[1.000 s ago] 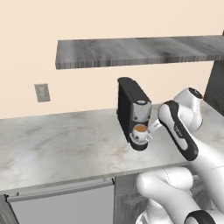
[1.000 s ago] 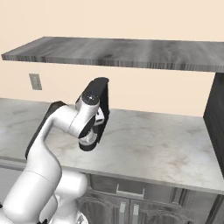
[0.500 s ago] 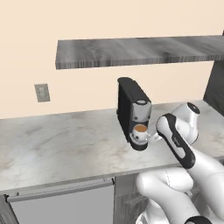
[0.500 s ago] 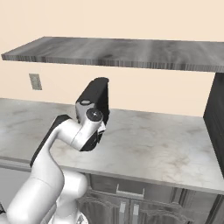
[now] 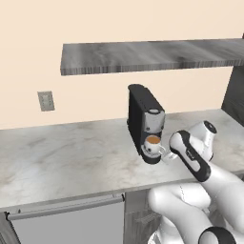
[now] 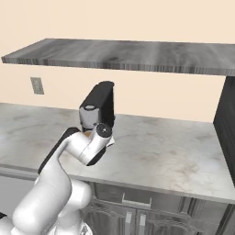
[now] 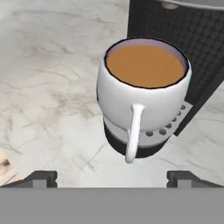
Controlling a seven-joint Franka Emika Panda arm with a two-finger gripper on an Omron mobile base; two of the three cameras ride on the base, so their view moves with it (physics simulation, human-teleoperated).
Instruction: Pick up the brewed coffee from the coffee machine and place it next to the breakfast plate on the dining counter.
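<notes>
The mug of coffee [image 7: 142,94] sits on the drip base of the black coffee machine [image 5: 144,121], its handle facing the hand [image 7: 111,177]. The hand is spread wide, empty, just short of the mug, above the marbled surface [image 5: 66,157].

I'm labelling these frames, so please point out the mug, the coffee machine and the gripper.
mug [image 7: 142,103]: hand view, white side above the handle.
coffee machine [image 5: 143,107]: left base view, black side.
gripper [image 7: 112,177]: hand view, midway between the fingertips.
</notes>
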